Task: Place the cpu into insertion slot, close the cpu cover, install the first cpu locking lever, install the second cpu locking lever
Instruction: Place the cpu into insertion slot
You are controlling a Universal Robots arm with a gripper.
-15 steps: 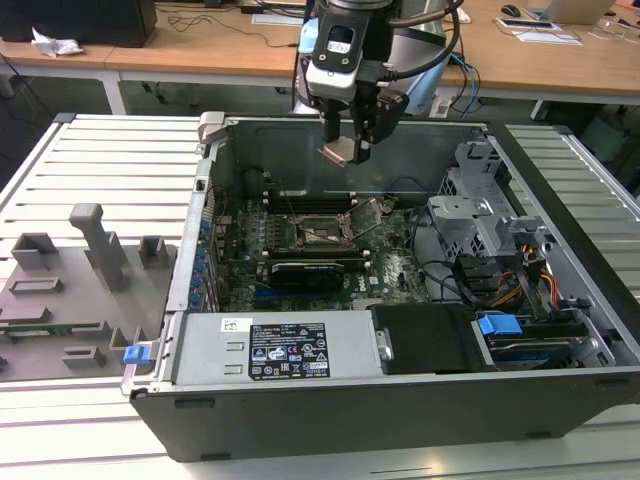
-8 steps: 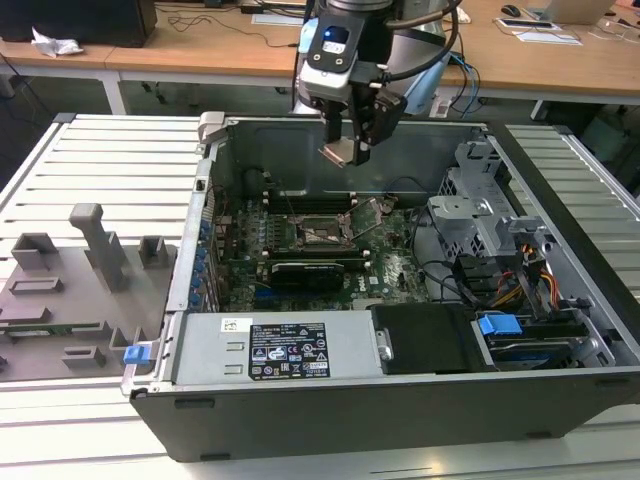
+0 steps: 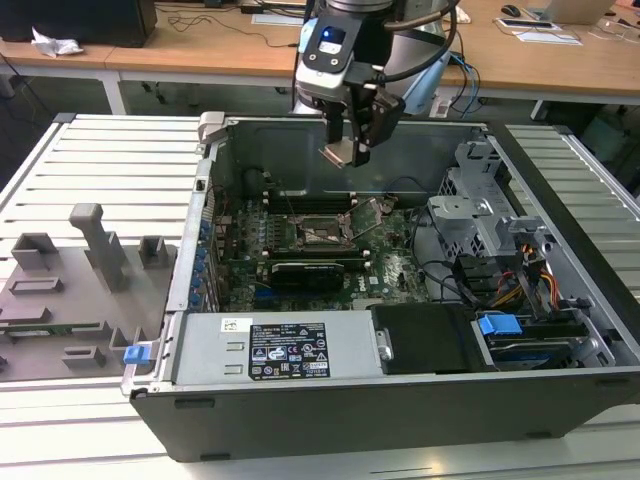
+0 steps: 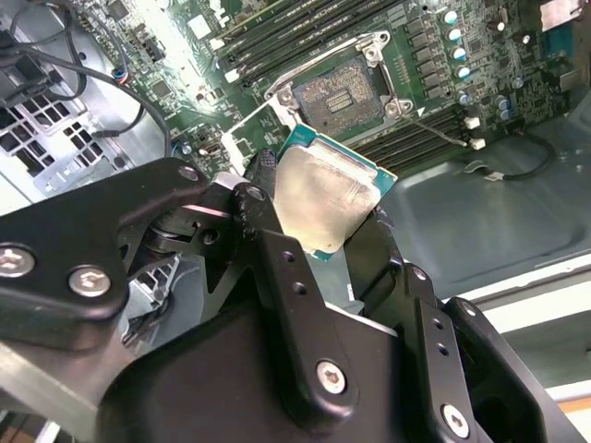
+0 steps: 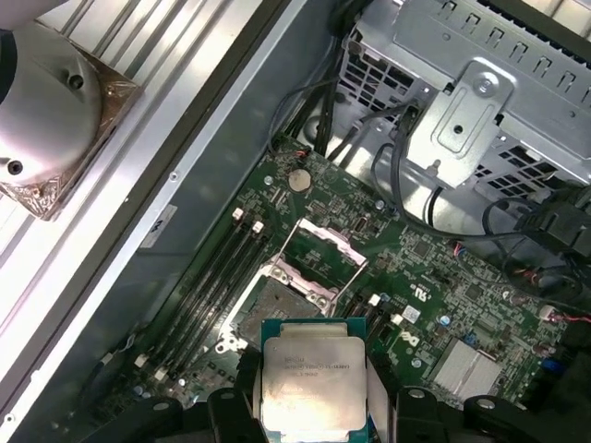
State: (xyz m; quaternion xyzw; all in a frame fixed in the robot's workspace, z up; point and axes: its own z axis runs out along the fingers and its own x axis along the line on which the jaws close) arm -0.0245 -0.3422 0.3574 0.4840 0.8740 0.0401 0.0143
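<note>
Fingers (image 4: 263, 175) tight on cpu (image 3: 338, 153), well above insertion slot (image 3: 322, 232) in the exterior view

The cpu (image 5: 312, 383) sat clamped in the gripper (image 4: 320, 196), above the insertion slot (image 3: 316, 233) on the motherboard (image 3: 400, 265) and clear of it. The cpu cover (image 3: 368, 214) stood raised, apparently at the slot's edge toward the exterior view's right. The drive cage (image 3: 470, 215) lay further that way.

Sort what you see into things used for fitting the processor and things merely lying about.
In use: gripper, shut on the cpu; insertion slot; cpu cover, open.
Lying about: grey fixture blocks; long black card; drive cage.
</note>
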